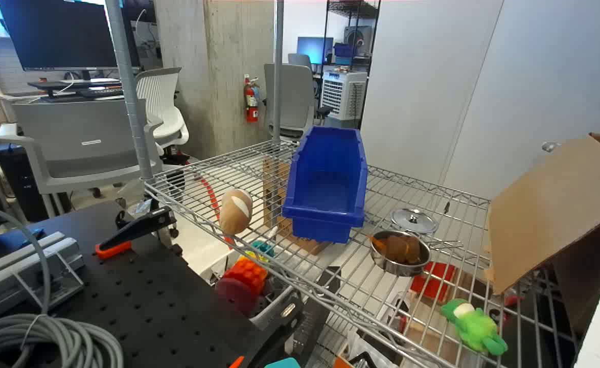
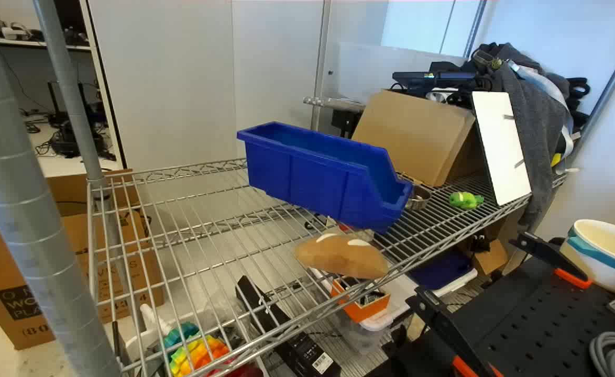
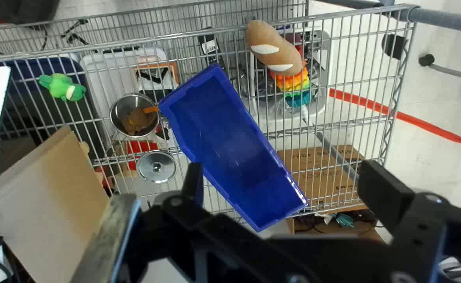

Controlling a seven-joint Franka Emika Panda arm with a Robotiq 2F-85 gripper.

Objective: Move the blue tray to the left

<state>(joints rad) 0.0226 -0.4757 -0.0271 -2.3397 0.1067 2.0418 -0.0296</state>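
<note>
The blue tray [image 1: 316, 186] is a deep bin standing on the wire shelf, in view in both exterior views [image 2: 307, 180]. Its lower front faces the camera in an exterior view. In the wrist view the tray [image 3: 230, 145] lies diagonally across the middle, with nothing in it. My gripper [image 3: 287, 184] shows only in the wrist view, at the bottom. Its two black fingers are wide apart with nothing between them. The left finger overlaps the tray's edge in the picture; the tray looks beyond the fingers, and I see no contact.
On the wire shelf [image 2: 192, 267] are a bread loaf plush [image 2: 341, 255], a metal bowl [image 1: 401, 266] with a brown toy, a glass lid [image 1: 414, 221] and a green plush [image 1: 476, 327]. A cardboard box [image 1: 555, 204] leans beside them. Grey posts [image 2: 72, 89] stand at the shelf's corners.
</note>
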